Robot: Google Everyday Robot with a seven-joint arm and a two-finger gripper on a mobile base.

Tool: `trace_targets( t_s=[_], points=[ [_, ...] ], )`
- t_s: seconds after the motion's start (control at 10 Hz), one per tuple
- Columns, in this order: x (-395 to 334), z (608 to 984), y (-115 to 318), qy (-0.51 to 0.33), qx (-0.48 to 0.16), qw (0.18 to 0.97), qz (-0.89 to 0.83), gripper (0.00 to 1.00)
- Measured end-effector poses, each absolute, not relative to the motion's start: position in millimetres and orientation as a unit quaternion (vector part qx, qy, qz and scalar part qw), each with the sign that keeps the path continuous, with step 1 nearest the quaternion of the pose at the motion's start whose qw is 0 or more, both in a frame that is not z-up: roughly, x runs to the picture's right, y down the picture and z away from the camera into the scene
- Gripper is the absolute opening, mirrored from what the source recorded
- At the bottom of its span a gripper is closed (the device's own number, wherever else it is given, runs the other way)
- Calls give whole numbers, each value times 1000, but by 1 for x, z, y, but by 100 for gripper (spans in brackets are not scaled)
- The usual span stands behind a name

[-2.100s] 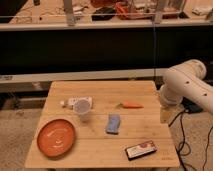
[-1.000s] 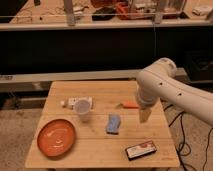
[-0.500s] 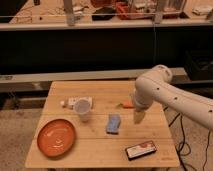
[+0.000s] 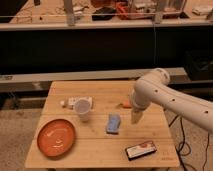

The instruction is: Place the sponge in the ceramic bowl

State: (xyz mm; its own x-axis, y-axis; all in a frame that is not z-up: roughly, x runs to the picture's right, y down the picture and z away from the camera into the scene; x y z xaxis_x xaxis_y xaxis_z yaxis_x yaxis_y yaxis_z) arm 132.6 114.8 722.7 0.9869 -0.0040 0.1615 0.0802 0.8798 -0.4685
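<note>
The gripper [image 4: 136, 117] has swung inward and down, now hanging just beside the sponge [image 4: 114, 124].

Over the wooden table [image 4: 100, 151], the gripper [image 4: 136, 118] hangs just right of the sponge [image 4: 113, 124], with a narrow strip of bare wood between them. From the sponge leftward to the ceramic bowl [image 4: 56, 137] the front of the tabletop lies open, bordered at the back by the translucent cup [image 4: 82, 109] (upright, a white item [image 4: 74, 101] behind it). A black-and-red box [image 4: 141, 150] lies at the front right, and an orange carrot-like piece [image 4: 124, 105] sits just behind the arm.
</note>
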Motion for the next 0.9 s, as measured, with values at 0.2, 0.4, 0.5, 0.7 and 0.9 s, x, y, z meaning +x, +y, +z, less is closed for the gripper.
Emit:
trace_targets(
  t_s=[0.2, 0.4, 0.5, 0.7, 0.9],
  points=[
    [131, 731, 118, -84, -244, 966, -24, 80],
    [125, 739, 121, -93, -246, 964, -35, 80],
    [122, 742, 123, -96, -247, 963, -38, 80],
    [118, 749, 125, -100, -249, 962, -46, 80],
    [115, 758, 131, -108, -253, 960, -58, 80]
  ],
)
